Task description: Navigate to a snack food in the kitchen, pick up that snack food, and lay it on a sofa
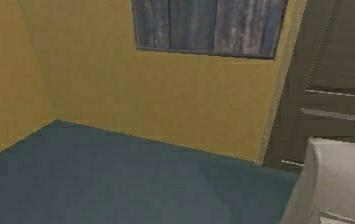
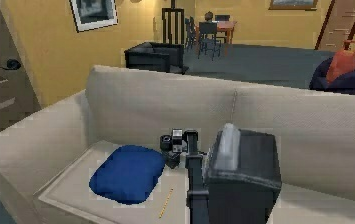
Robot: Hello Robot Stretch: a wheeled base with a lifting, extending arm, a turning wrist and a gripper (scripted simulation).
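Sofa [image 2: 135,95] (blue cushion [image 2: 130,172] aboard): pale pack [image 2: 228,148], perhaps snack, upright near gripper [image 2: 169,152].

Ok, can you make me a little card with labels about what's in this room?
walls: yellow
floor: blue
window: blue curtain, forward view
sofa: beige, long
cushion: blue, lying on the sofa seat
gripper: by the cushion's right edge in the picture; cannot tell whether it holds anything
boxy thing: dark with a pale side, right of the arm; cannot tell what it is
far off: dining table, chairs, dark armchair
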